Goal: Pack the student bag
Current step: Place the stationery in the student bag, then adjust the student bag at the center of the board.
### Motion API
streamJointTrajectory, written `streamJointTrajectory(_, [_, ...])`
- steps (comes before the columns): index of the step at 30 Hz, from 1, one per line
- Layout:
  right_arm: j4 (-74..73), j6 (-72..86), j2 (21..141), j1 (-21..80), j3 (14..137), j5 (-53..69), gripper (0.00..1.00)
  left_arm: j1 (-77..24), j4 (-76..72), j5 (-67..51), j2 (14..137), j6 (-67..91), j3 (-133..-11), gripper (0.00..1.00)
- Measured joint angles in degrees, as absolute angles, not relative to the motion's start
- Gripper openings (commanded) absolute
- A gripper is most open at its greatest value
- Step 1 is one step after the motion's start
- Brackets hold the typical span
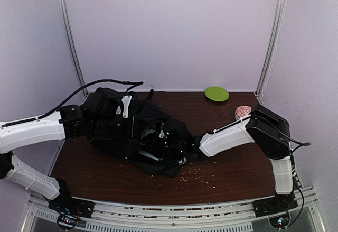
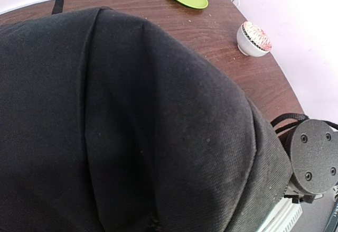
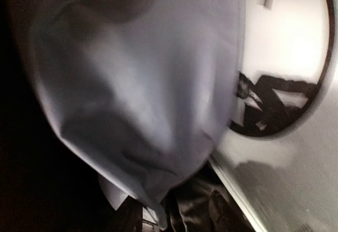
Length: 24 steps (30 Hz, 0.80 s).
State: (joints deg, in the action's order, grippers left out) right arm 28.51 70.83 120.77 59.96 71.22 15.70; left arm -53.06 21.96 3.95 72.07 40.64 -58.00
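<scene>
Lying slantwise, the bag (image 1: 132, 129) has the right gripper (image 1: 194, 148) buried in its near-right end, the left gripper (image 1: 83, 120) at its far-left end — both hidden by fabric (spread or pinching, I cannot tell).

The student bag (image 1: 132, 131) fills the left and middle of the desk (image 1: 232, 171). Open room lies along the near edge. A green plate (image 1: 216, 93) and a bowl (image 1: 243, 111) stand at the far right.

Table (image 1: 237, 168): bag (image 1: 132, 131), green plate (image 1: 216, 93), bowl (image 1: 242, 111), perhaps crumbs (image 1: 198, 175).
</scene>
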Motion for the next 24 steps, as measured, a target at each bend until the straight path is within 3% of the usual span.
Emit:
streamJointTrajectory(3, [28.3, 70.6, 118.8, 60.0, 68.1, 16.4, 0.66, -53.1, 21.9, 4.1, 72.1, 40.6, -58.0, 0.00])
streamJointTrajectory(7, [24.6, 68.6, 111.4, 60.0, 64.2, 17.5, 0.72, -53.2, 22.0, 4.9, 72.1, 40.6, -58.0, 0.00])
streamJointTrajectory(12, [19.6, 64.4, 99.2, 60.3, 58.1, 17.8, 0.73, -53.6, 22.1, 6.6, 72.1, 40.1, -58.1, 0.00])
streamJointTrajectory(18, [8.7, 57.9, 85.3, 59.7, 48.2, 9.1, 0.72, -54.2, 23.5, 7.7, 71.4, 38.9, -58.1, 0.00])
streamJointTrajectory(24, [5.3, 55.7, 82.8, 55.6, 42.7, 1.8, 0.70, -54.5, 24.2, 8.4, 66.8, 37.4, -54.5, 0.00])
